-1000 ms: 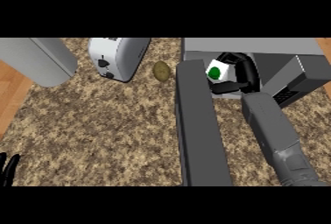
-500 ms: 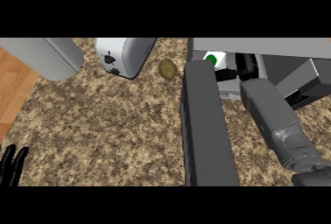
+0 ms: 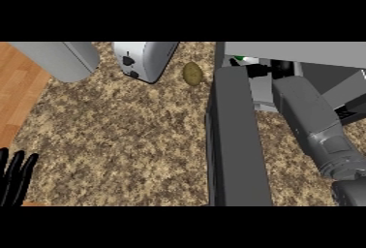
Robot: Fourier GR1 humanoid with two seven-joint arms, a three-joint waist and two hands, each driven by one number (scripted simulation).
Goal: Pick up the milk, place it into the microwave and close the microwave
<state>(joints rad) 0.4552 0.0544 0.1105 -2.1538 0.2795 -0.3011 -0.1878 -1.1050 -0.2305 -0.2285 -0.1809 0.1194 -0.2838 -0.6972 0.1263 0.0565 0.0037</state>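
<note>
The microwave [image 3: 314, 52] stands at the upper right, and its dark grey door [image 3: 236, 140] hangs open toward me. My right forearm reaches into the cavity to the right of the door. Only a white and green corner of the milk [image 3: 238, 60] shows just inside the opening. Black parts of my right hand [image 3: 259, 70] sit against the milk and appear curled on it; most of the hand is hidden by the forearm and the microwave's top. My left hand [image 3: 14, 175] rests open, fingers up, at the lower left edge.
A silver toaster [image 3: 143, 59] stands at the back, with a brown oval potato [image 3: 191, 73] between it and the microwave door. A grey rounded appliance [image 3: 61, 60] sits at the upper left. The counter's edge and wooden floor [image 3: 16, 89] lie to the left.
My right arm has carried the milk further into the microwave, so less of the carton shows. More of the left hand has come into view at the lower left.
</note>
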